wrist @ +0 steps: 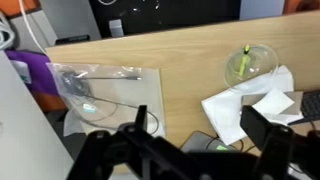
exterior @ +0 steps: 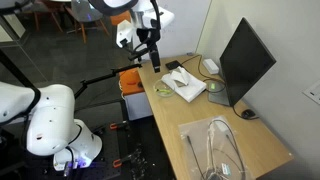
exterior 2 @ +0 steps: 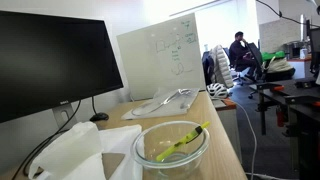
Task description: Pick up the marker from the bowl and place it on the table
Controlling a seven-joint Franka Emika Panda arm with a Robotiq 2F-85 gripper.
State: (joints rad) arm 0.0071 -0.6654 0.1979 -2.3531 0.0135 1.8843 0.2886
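The bowl (exterior 2: 170, 150) is small and clear. It stands on the light-brown wooden table (wrist: 190, 60), next to crumpled white paper. The yellowish-green marker (exterior 2: 184, 142) lies tilted inside it, one end on the rim. In the wrist view the bowl (wrist: 248, 66) is at the upper right with the marker (wrist: 246, 56) in it. In an exterior view the bowl (exterior: 163, 90) sits near the table's edge. My gripper (wrist: 200, 135) is open and empty, high above the table and apart from the bowl. It also shows in an exterior view (exterior: 151, 52).
White paper (wrist: 250, 105) lies beside the bowl. A clear plastic bag with grey cables (wrist: 105, 95) lies further along the table. A black monitor (exterior: 245, 60) and a whiteboard (exterior 2: 165, 55) stand along the back. A dark device (wrist: 200, 148) lies beyond the white paper.
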